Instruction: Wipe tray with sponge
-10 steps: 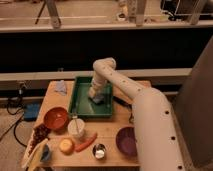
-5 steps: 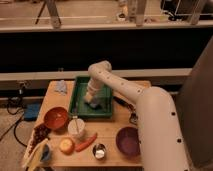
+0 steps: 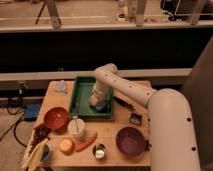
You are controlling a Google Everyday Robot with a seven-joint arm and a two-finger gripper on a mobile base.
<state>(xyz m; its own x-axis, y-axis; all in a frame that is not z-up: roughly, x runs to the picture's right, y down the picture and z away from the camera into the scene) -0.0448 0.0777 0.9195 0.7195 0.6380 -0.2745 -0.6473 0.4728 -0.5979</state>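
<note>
A green tray [image 3: 80, 95] lies on the wooden table at the back middle. My gripper [image 3: 97, 103] is down inside the tray at its right front part, pressed on a grey-blue sponge [image 3: 98, 106] that lies on the tray floor. The white arm [image 3: 125, 87] reaches in from the right over the tray's right rim. The sponge is mostly hidden under the gripper.
In front of the tray stand a red bowl [image 3: 55, 118], a white cup [image 3: 76, 127], a carrot [image 3: 86, 142], an orange fruit [image 3: 66, 145], a small metal cup [image 3: 99, 150] and a purple bowl [image 3: 131, 141]. A blue cloth [image 3: 60, 87] lies at back left. Dark utensils [image 3: 131, 111] lie right of the tray.
The gripper with the sponge has slid along the tray floor, first to the left, then back toward the front right. The other objects have not moved.
</note>
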